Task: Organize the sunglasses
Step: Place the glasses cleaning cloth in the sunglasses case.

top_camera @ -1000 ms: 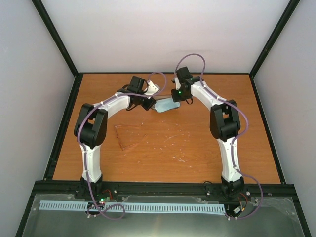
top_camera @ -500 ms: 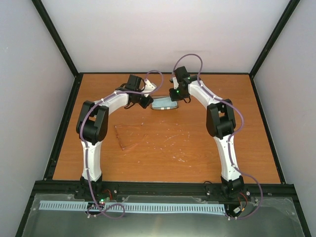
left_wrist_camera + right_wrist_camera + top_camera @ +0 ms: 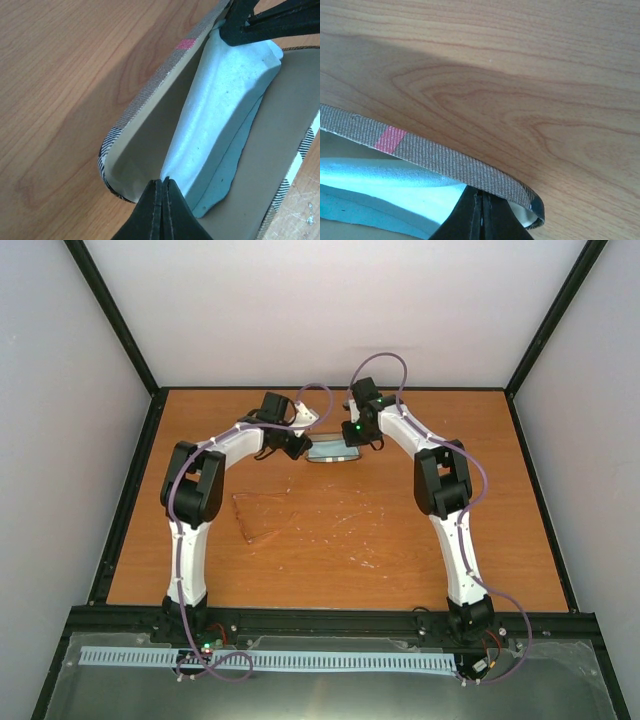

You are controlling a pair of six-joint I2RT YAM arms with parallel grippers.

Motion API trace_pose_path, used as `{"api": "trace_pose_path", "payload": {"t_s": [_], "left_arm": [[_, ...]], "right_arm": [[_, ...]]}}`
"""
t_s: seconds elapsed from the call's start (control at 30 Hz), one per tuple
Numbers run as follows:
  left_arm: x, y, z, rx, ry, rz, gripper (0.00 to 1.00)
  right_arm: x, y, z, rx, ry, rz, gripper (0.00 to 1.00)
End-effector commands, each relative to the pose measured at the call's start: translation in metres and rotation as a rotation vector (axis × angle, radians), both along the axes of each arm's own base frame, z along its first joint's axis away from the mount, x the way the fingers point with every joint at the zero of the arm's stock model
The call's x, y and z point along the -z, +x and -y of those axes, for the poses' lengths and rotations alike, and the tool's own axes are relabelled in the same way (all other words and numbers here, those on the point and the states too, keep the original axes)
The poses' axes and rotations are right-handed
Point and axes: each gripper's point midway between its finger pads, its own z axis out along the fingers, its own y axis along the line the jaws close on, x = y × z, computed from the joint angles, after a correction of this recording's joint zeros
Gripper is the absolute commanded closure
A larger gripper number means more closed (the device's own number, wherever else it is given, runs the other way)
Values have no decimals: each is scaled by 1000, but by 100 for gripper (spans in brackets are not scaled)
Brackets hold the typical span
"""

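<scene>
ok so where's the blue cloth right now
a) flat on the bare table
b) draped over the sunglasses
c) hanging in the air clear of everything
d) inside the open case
d: the cloth lies in the hollow of the open case, while the sunglasses sit uncovered on the table, apart from it.

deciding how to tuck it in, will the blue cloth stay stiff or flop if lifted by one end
Probably floppy: the cloth, pinched at each end by the left gripper and right gripper, bows and creases inside the case. Likely light and thin, as its loose edge lies flat. Released, it should slump.
</scene>
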Motion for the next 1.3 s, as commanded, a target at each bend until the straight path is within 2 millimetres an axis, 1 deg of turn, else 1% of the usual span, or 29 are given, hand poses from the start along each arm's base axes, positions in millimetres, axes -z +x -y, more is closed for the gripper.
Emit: {"api": "trace_pose_path", "payload": {"t_s": [0.0,0.13,0.57,0.8,1.03,1.17,1.27], "left_arm": [[-9,15,1,16,-8,45,100],[-4,17,2,20,-4,37,99],[-1,21,-7,-5,17,45,99],[-6,25,-10,-24,22,64,99],[-8,22,-13,-38,29,69,99],[-6,20,-15,-49,34,66,99],[-8,20,-16,-57,29,67,93]], "right_arm": [[-7,15,0,27,-5,52,97],[-9,19,1,35,-11,67,97],[-13,26,-3,38,12,98,97],[-13,29,-8,37,39,105,97],[-10,29,-10,29,54,98,97],[-8,27,-11,29,55,90,94],[-8,27,-11,30,53,89,90]]}}
